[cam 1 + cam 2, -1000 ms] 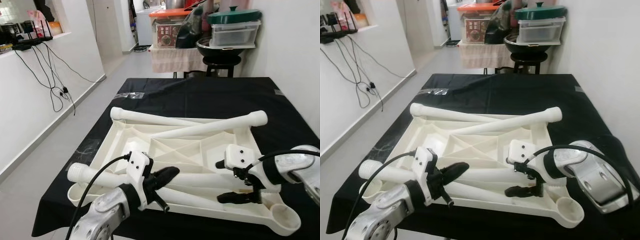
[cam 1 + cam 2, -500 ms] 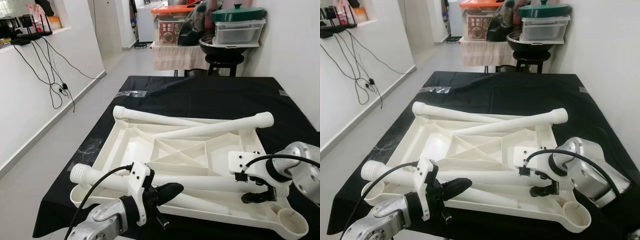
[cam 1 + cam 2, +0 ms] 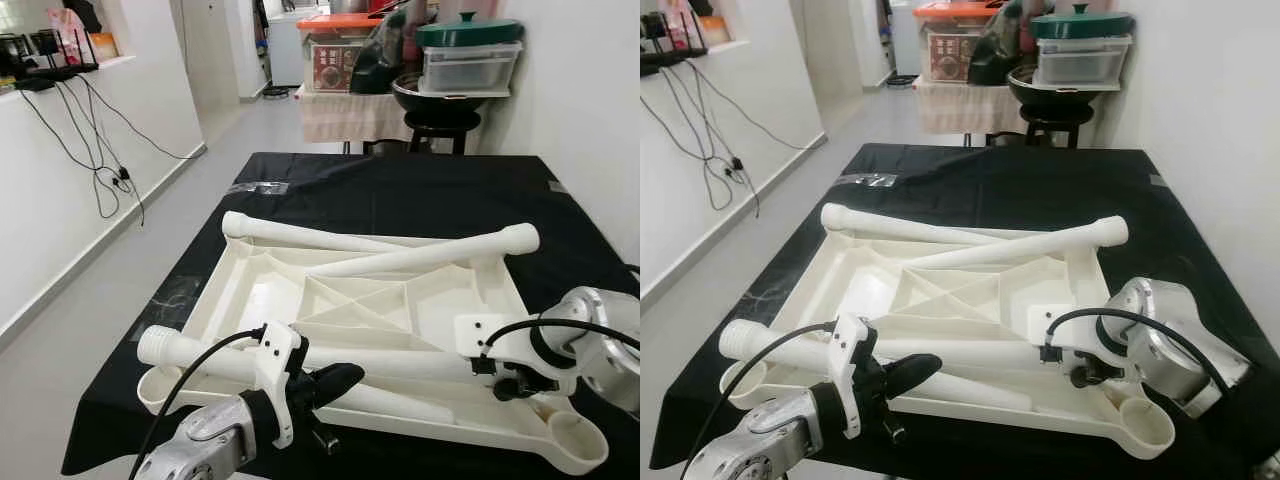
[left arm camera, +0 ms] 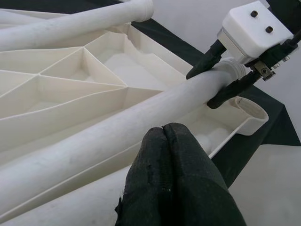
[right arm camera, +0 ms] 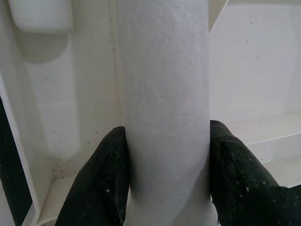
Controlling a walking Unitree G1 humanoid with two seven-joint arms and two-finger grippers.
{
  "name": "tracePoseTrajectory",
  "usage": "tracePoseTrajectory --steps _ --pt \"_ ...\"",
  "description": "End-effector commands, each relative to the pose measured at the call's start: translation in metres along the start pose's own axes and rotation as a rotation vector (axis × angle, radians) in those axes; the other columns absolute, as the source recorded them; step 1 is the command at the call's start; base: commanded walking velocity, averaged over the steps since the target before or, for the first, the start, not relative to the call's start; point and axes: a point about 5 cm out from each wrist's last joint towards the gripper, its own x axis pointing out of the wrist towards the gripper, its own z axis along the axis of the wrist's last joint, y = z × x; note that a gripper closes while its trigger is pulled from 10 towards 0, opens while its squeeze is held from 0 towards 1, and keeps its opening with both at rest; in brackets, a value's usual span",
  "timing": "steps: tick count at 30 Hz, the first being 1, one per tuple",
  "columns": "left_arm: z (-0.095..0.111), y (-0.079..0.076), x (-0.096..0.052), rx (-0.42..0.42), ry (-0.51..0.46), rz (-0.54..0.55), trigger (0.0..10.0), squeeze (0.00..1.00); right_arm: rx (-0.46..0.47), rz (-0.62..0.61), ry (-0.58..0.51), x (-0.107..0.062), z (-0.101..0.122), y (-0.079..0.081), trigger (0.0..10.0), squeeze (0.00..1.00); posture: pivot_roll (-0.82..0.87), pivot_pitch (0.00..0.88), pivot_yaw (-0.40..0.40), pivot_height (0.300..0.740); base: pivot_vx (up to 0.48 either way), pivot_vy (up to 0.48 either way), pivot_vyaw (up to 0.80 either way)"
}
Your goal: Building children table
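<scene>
Right pincer (image 5: 162, 174) clamps a table leg (image 5: 162, 94), hiding its end.

**Right gripper clamped, left gripper closed and free**

The right arm (image 3: 600, 340) reaches in from the right with its wrist bent inward. The right gripper (image 5: 164, 169) has one black finger (image 5: 106, 179) pressed to each side of a leg (image 5: 162, 94), which fills the gap between the jaws. The left arm (image 3: 200, 450) extends forward from the near left. The left gripper (image 4: 164, 141) has its two fingertips pressed together with nothing between them, hovering by another, nearer leg.
</scene>
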Motion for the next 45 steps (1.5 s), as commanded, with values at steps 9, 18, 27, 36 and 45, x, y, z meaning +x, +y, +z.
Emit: tracePoseTrajectory --steps 9,18,27,36,45 --pt "0.009 0.014 0.0 0.042 -0.015 0.083 10.0 0.0 0.094 -0.163 -0.045 -0.016 -0.009 -0.031 0.0 0.0 -0.11 0.0 -0.003 0.74 0.0 0.0 0.0" --pt "0.019 0.023 0.002 0.079 -0.036 0.13 10.0 0.0 0.152 -0.266 -0.184 -0.055 -0.036 -0.054 0.0 0.0 -0.11 0.0 0.009 0.74 0.0 0.0 0.0" --pt "0.032 0.03 0.006 0.073 -0.117 0.202 10.0 0.0 0.2 -0.309 -0.371 -0.059 -0.023 -0.06 0.0 0.0 -0.11 0.0 0.004 0.74 0.0 0.0 0.0" --pt "0.088 0.05 -0.002 -0.017 -0.442 0.282 10.0 1.0 0.502 -0.36 -0.802 -0.023 0.034 -0.057 0.0 0.0 -0.13 0.0 0.012 0.74 0.0 0.0 0.0" --pt "0.136 0.049 -0.001 0.011 -0.591 0.222 10.0 1.0 0.737 -0.468 -1.034 -0.013 0.06 -0.061 10.0 0.0 -0.14 0.0 0.023 0.74 0.0 0.0 0.0"
